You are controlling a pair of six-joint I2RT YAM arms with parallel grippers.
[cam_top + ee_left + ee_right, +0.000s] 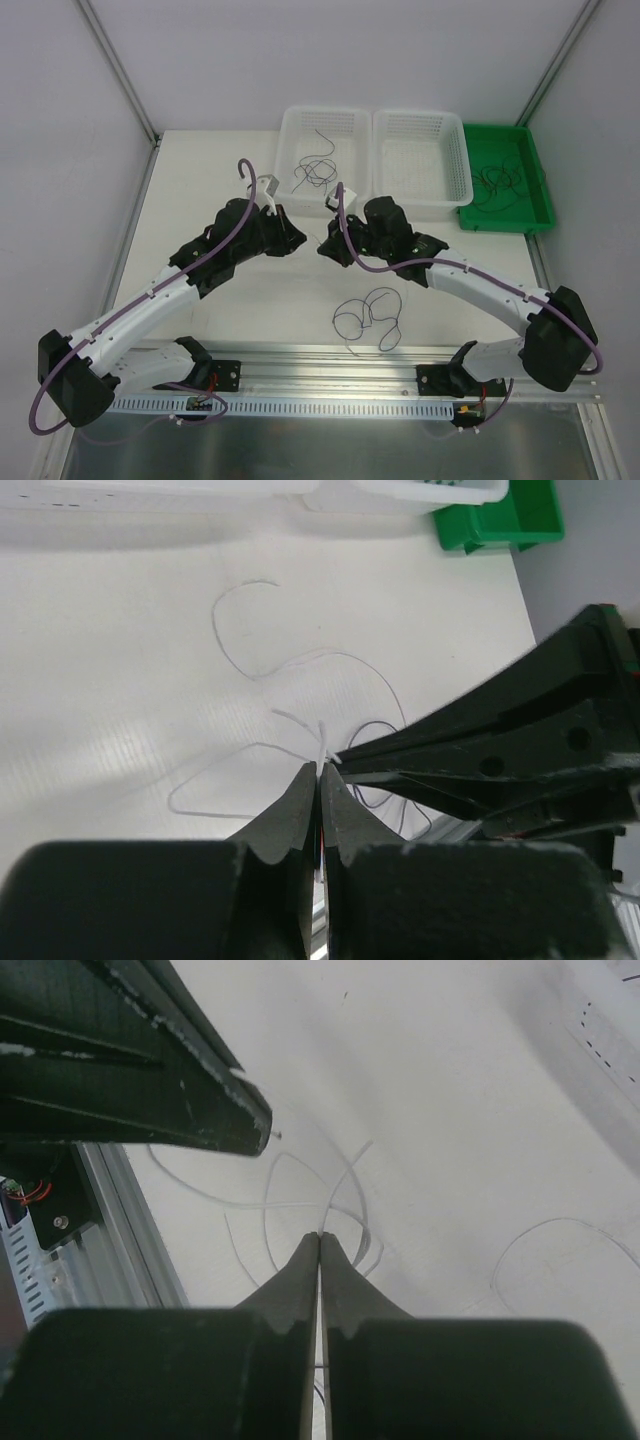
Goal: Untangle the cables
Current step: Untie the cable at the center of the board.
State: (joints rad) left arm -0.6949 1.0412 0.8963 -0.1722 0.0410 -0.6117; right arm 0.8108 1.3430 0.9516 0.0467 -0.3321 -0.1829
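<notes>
- We see the black left gripper (318,770) closed on a strand of the thin dark wiry cables (368,318).
- The black right gripper (320,1238) pinches a strand likewise.
- Their loops lie toward the near edge of the white table (250,320).

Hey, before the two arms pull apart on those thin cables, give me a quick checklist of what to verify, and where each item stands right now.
1. Left gripper shut on a strand: ok.
2. Right gripper shut on a strand: ok.
3. Both pinching the same strand: cannot tell.
4. Room between the fingertips of the two grippers: not ok, they almost touch.
5. Loose loops on the table lie apart from both arms: ok.
</notes>
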